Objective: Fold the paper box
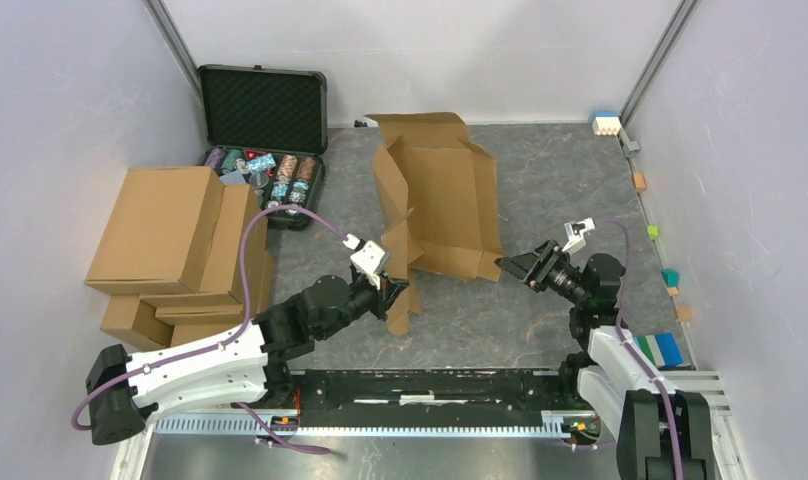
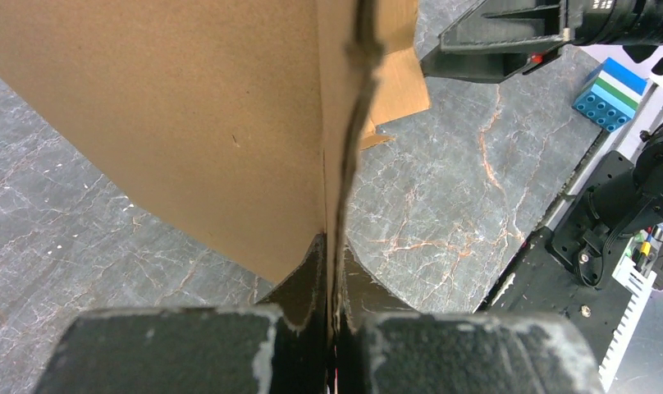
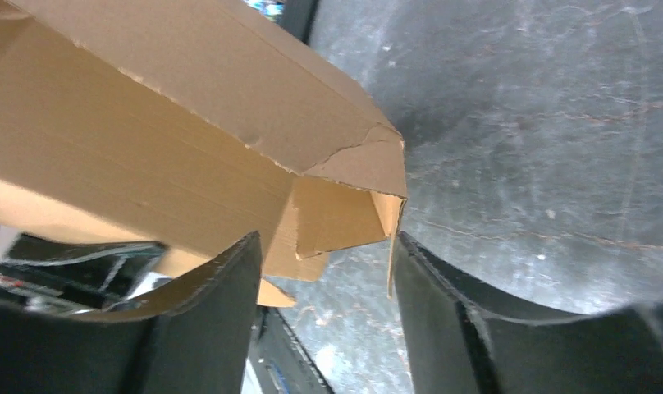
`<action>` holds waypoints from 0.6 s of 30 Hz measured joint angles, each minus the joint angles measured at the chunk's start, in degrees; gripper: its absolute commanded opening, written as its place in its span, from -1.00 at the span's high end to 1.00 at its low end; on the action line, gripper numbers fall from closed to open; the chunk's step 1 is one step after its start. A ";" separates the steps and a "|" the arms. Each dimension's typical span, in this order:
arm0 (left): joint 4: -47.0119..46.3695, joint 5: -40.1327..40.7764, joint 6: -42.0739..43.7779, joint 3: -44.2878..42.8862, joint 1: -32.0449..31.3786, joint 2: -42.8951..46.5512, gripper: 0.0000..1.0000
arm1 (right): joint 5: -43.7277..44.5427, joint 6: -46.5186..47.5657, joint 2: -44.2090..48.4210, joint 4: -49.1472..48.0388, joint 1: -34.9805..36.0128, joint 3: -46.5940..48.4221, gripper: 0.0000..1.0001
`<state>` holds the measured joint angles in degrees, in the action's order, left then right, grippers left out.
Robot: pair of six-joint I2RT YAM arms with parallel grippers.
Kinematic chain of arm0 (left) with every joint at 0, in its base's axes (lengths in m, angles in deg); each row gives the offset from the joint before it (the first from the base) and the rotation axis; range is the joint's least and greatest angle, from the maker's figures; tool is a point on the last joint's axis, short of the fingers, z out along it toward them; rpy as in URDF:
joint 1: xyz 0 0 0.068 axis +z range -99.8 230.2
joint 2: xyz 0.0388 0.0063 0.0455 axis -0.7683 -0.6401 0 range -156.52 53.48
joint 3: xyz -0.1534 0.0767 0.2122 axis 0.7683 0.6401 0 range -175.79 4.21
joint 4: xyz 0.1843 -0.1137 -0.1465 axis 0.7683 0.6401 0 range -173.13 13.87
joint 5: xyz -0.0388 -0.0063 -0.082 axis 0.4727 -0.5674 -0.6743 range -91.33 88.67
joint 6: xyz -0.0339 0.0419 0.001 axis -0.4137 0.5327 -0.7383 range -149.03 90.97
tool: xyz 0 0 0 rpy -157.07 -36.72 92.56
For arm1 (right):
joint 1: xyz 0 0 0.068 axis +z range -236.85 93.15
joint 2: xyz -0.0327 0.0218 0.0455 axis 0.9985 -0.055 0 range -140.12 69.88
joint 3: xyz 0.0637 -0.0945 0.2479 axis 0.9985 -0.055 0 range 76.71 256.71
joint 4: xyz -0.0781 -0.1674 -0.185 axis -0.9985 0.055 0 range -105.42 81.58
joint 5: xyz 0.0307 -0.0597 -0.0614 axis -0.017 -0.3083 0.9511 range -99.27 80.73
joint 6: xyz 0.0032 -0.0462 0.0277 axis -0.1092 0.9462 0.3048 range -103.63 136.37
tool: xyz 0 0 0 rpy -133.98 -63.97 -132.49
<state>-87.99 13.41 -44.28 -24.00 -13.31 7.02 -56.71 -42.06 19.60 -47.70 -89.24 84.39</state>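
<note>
Left end effector (image 2: 335, 275) clamps paper box (image 2: 189, 123); right end effector (image 3: 326, 246) parted round its corner.

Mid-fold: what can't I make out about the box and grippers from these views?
- Top view: left gripper hold partly hidden by the paper box flap.
- Left wrist view: box sheet runs off the top edge.
- Right wrist view: right gripper straddles a box corner; contact unclear.
- Top view: black case contents too small.

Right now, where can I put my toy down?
Bare table lies between the paper box and the small blocks at right, and in front between the left gripper and right gripper. The left is crowded: cartons, black case.
</note>
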 measured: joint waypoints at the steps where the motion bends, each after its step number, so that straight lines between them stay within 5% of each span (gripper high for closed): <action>1: 0.00 -0.02 0.02 0.02 0.00 0.00 0.95 | 0.46 2.05 -0.50 1.60 0.42 0.44 -0.40; 5: 0.02 -0.24 0.26 0.13 -0.20 0.00 0.96 | 4.85 11.78 -3.48 7.69 2.95 2.49 -0.29; 11: 0.20 -0.70 0.79 0.50 -0.52 0.44 0.96 | 10.27 20.09 -10.95 8.02 4.17 2.14 0.32; 15: 0.52 -0.72 1.01 0.98 -0.55 1.29 0.96 | 10.67 14.43 -12.59 -4.63 4.17 -4.15 0.96; 18: 1.60 -0.42 1.01 1.38 -0.55 2.71 0.95 | 10.36 7.74 -14.14 -13.88 4.20 -7.06 1.00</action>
<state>-86.39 13.00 -43.27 -22.62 -13.85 9.73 -46.35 -34.32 5.46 -61.57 -85.04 77.33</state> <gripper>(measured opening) 0.044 0.020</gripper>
